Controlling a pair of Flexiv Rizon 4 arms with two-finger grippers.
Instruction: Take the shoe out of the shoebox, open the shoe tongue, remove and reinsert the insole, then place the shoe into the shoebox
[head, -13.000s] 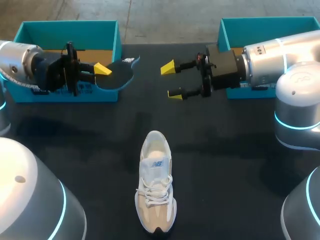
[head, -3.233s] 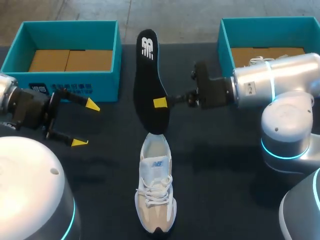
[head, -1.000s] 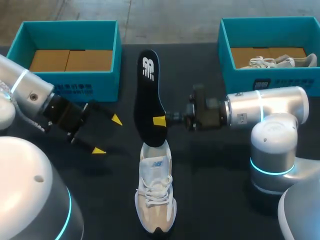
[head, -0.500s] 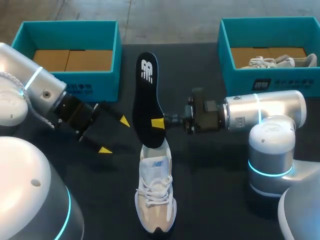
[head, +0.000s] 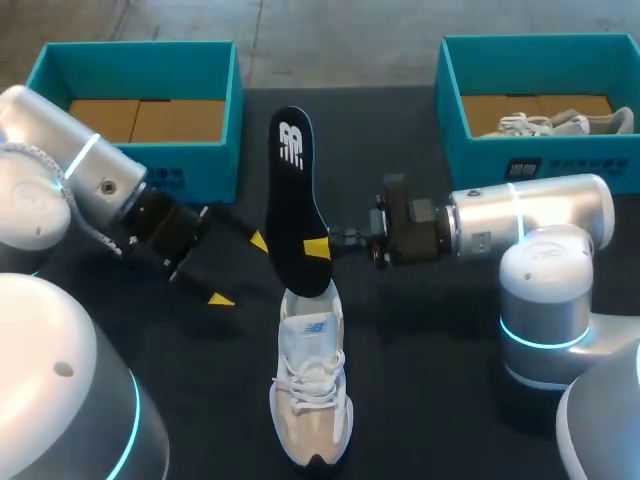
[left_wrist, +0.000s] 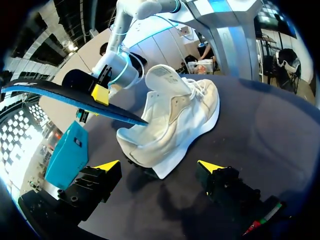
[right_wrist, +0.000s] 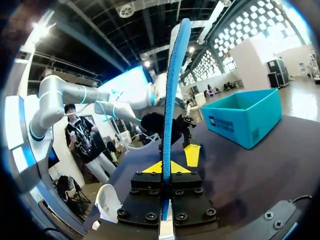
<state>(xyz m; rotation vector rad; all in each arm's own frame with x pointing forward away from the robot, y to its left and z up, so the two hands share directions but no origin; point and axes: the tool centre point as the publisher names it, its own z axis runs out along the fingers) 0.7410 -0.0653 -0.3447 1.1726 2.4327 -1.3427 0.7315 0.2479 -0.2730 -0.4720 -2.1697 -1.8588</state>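
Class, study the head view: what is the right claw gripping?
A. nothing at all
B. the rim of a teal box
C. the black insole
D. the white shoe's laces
C: the right claw is shut on the black insole, with a yellow tip pressed against each face.

Our silver left arm (head: 95, 180) comes in from the left and angles down toward the middle. The left end effector (head: 240, 270) has its yellow-tipped fingers spread wide, holding nothing. Our silver right arm (head: 525, 225) lies level, pointing leftward. The right end effector (head: 317, 247) is pinched tight on a flat black insole (head: 290, 180).
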